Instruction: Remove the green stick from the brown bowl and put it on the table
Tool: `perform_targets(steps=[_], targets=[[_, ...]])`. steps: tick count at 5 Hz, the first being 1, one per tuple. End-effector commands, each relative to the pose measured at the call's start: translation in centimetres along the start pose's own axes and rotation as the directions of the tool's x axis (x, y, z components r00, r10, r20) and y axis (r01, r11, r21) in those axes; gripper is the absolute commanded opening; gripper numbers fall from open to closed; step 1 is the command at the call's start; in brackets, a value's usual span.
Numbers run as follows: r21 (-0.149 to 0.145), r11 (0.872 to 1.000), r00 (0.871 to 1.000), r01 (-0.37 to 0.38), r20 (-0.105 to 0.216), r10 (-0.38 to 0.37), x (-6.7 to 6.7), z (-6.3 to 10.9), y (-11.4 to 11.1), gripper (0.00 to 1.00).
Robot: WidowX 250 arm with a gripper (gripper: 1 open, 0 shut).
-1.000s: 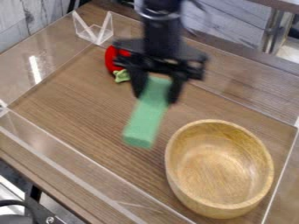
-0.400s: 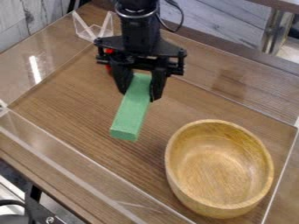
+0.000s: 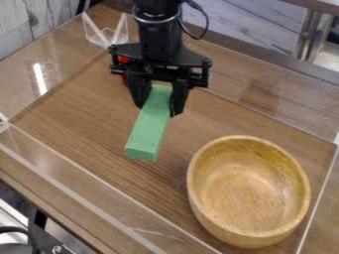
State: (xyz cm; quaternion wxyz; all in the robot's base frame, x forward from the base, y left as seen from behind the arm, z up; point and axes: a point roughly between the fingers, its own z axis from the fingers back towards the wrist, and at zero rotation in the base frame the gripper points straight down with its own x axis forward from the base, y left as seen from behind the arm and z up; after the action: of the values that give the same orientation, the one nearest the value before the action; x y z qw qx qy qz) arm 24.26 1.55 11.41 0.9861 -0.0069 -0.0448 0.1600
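The green stick (image 3: pixel 150 124) hangs tilted over the table (image 3: pixel 79 109), its upper end pinched in my gripper (image 3: pixel 162 92), which is shut on it and points down. Its lower end sits close to the wood, and I cannot tell whether it touches. The brown bowl (image 3: pixel 248 189) stands empty at the lower right, well apart from the stick and the gripper.
A red strawberry toy (image 3: pixel 123 63) lies behind the gripper, mostly hidden by it. Low clear plastic walls (image 3: pixel 54 169) edge the tabletop, and a clear folded stand (image 3: pixel 101 32) sits at the back left.
The gripper carried the green stick to the left, away from the bowl, in the first half second. Since then it has stayed almost still.
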Motion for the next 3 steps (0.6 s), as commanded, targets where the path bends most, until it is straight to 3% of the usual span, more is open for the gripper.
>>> perform_targets(steps=[1, 3], targets=[[-0.004, 1.000, 0.999, -0.008, 0.047, 0.008, 0.8, 1.2, -1.1, 0.00], [-0.004, 1.000, 0.999, -0.014, 0.052, 0.014, 0.0, 0.8, -2.7, 0.00]])
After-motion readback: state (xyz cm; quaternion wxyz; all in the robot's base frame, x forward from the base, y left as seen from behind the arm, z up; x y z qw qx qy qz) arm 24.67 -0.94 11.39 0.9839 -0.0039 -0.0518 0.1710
